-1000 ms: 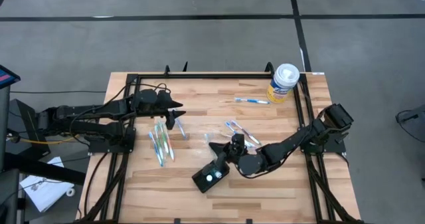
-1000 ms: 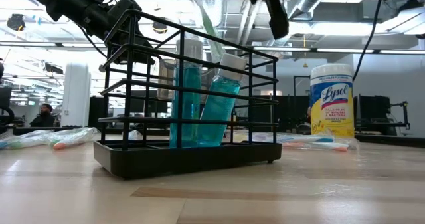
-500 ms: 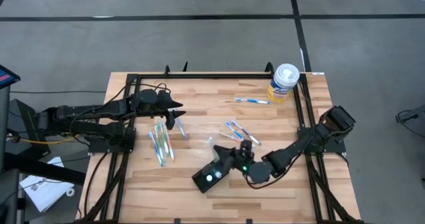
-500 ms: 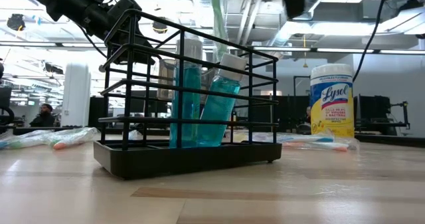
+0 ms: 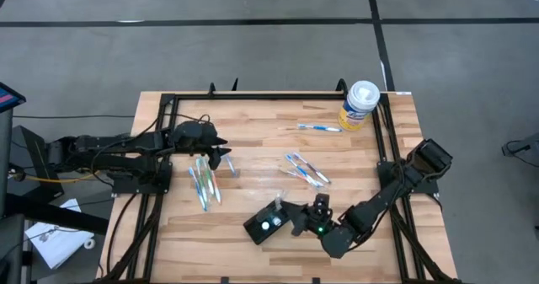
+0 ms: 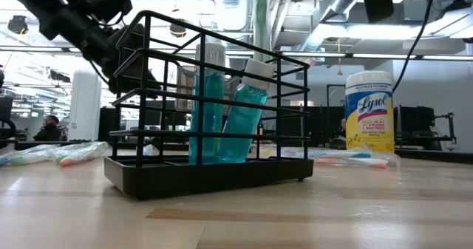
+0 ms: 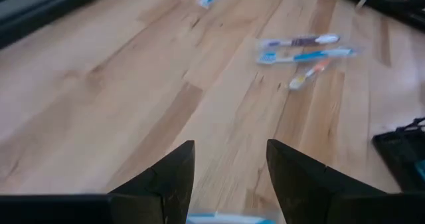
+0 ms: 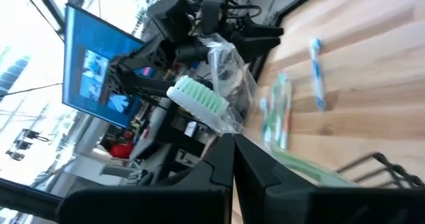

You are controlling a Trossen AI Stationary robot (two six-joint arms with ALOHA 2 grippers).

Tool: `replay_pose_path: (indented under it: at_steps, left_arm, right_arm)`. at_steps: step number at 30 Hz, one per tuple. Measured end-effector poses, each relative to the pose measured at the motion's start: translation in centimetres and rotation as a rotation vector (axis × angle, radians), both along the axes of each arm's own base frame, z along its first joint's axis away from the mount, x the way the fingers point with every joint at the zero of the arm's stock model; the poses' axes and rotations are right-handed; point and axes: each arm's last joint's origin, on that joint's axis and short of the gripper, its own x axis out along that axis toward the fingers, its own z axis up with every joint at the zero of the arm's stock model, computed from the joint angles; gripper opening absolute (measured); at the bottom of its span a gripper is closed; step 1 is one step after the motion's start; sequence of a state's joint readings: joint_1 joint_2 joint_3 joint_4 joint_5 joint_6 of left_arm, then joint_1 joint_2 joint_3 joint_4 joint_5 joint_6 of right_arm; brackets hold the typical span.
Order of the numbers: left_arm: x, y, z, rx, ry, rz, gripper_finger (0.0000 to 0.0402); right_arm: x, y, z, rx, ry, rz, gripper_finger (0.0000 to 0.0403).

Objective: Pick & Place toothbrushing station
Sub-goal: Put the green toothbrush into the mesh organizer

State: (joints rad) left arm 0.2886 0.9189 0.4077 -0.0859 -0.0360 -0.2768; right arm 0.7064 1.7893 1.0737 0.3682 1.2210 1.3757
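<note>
The toothbrushing station (image 5: 264, 226) is a black holder near the table's front; in the low view it is a wire rack (image 6: 207, 171) holding two blue bottles. My right gripper (image 5: 285, 211) hovers just above it, shut on a plastic-wrapped green toothbrush (image 8: 199, 99). The brush's handle (image 6: 260, 20) stands upright over the rack's top. My left gripper (image 5: 224, 155) is open and empty (image 7: 229, 177), low over the table's left part beside a bunch of wrapped toothbrushes (image 5: 203, 177). My right gripper pinches the wrapped toothbrush between its two shut fingers (image 8: 222, 167), just behind the bristle head (image 8: 197, 96), which sticks out past the fingertips. The fingers come about level from the table's right. The brush is lifted clear, its green handle (image 8: 299, 165) running down toward the rack.
A white-and-yellow wipes canister (image 5: 360, 104) stands at the far right corner. Loose wrapped toothbrushes lie mid-table (image 5: 305, 168) and near the far edge (image 5: 318, 128). A black frame rail (image 5: 253, 96) borders the table.
My right gripper has gone toward the table's near edge with the toothbrush, which has swung from slanted to upright over the rack. My left gripper has dropped a little and drawn slightly toward the table's left.
</note>
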Motion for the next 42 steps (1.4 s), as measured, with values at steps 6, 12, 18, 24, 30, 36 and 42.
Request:
replay_pose_path:
  at_steps: [6, 12, 18, 24, 30, 36, 42]
  left_arm:
    - [-0.1, 0.0, -0.3, 0.008, -0.010, 0.003, 0.0182]
    - [0.0, 0.0, -0.3, 0.015, -0.017, 0.003, 0.0182]
    - [0.0, 0.0, -0.2, 0.017, -0.021, 0.003, 0.0182]
    - [0.0, 0.0, -0.2, 0.018, -0.021, 0.002, 0.0182]
    - [0.0, 0.0, -0.2, 0.017, -0.021, 0.003, 0.0182]
    - [0.0, 0.0, -0.2, 0.017, -0.023, 0.003, 0.0182]
    - [0.0, 0.0, -0.2, 0.013, -0.025, 0.006, 0.0182]
  right_arm:
    - [-0.5, -0.3, -1.3, 0.023, 0.061, -0.006, 0.0000]
    - [-0.1, 0.0, -3.2, 0.061, 0.062, -0.021, 0.0000]
    - [1.1, 1.5, -6.3, 0.141, -0.022, -0.003, 0.0000]
    - [1.7, 2.9, -9.6, 0.225, -0.103, 0.032, 0.0000]
    - [1.9, 2.6, -7.6, 0.179, -0.098, 0.070, 0.0003]
    - [3.3, 1.2, -6.6, 0.191, -0.048, 0.198, 0.0071]
    - [4.5, 0.3, -3.7, 0.172, -0.255, 0.314, 0.0178]
